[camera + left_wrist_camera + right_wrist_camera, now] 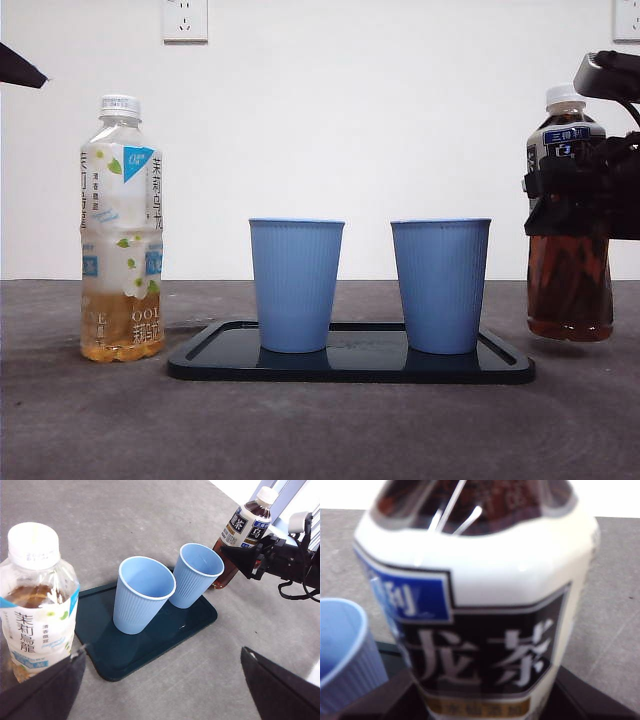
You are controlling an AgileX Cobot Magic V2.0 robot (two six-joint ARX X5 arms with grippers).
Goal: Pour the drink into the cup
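A dark tea bottle [570, 270] with a white cap and black-and-white label is upright at the right, just right of the tray. My right gripper [575, 192] is shut on its label section; the bottle's base looks slightly above the table. In the right wrist view the bottle [480, 605] fills the picture between the jaws. Two blue ribbed cups, the left cup [295, 285] and the right cup [440, 285], stand empty on a dark tray [350, 365]. My left gripper [165, 690] is open and empty, above the table's left side.
A capped jasmine tea bottle [122, 230], partly full of pale liquid, stands left of the tray and close to the left gripper's jaw [35, 615]. The table [320, 430] is grey, with a white wall and sockets behind.
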